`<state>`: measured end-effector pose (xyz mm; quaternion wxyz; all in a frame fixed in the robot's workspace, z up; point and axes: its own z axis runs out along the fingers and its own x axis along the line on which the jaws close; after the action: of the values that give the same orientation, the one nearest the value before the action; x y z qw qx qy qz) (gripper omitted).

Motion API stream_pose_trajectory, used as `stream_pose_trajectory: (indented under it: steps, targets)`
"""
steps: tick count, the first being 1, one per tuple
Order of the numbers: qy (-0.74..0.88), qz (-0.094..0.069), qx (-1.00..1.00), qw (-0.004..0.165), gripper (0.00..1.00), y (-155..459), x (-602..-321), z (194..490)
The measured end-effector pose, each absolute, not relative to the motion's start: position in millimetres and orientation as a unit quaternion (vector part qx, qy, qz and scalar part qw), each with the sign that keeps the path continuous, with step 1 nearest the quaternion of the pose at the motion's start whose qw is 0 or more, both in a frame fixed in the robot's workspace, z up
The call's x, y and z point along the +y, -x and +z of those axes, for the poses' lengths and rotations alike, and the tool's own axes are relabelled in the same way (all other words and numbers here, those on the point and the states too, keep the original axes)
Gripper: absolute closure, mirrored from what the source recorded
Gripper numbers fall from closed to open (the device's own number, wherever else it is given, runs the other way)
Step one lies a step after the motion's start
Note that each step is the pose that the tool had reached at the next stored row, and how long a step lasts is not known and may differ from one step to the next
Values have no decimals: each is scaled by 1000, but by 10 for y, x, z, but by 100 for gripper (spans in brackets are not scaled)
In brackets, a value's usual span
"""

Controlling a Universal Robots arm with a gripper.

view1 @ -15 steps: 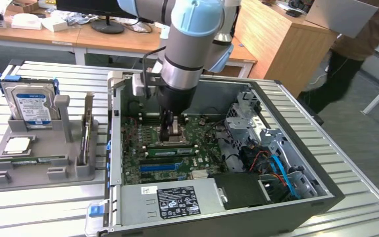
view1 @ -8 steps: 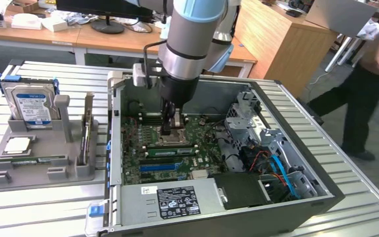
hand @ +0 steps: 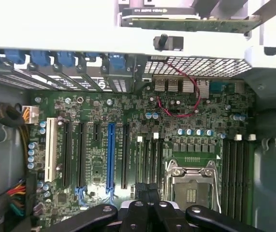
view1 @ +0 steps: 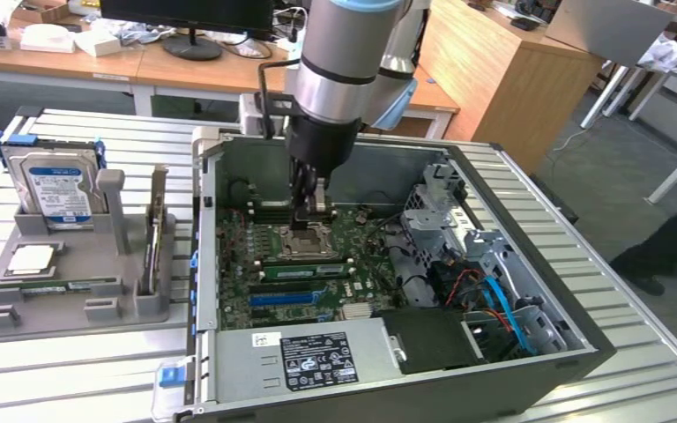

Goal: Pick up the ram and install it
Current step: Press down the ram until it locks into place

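Note:
A long green ram stick (view1: 303, 270) with dark chips stands on edge in a black slot of the motherboard (view1: 244, 300), just in front of the CPU socket (view1: 306, 240). Another narrow green stick (view1: 63, 286) lies flat in the grey fixture (view1: 33, 322) on the exterior view's left. My gripper (view1: 313, 220) hangs inside the open computer case, over the CPU socket. Its dark fingers are pressed together with nothing between them. In the wrist view the gripper (hand: 149, 192) is above the narrow slots (hand: 150, 159) beside the socket (hand: 192, 186).
The fixture also holds a hard drive (view1: 56, 189), a square silver chip (view1: 31, 257) and an upright card (view1: 154, 229). Inside the case are a power supply (view1: 303, 352), a drive cage (view1: 444, 211) and cables (view1: 492, 300). The case walls (view1: 207, 220) surround the board.

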<state>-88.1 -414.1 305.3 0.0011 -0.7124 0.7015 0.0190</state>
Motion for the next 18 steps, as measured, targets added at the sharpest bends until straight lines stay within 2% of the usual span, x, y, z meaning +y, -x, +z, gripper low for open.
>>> stream_pose_trajectory:
  steps: [11, 18]
  targets:
    - [712, 19, 702, 1, 90, 881, -4141, 3341]
    - [712, 19, 702, 1, 90, 881, -4141, 3412]
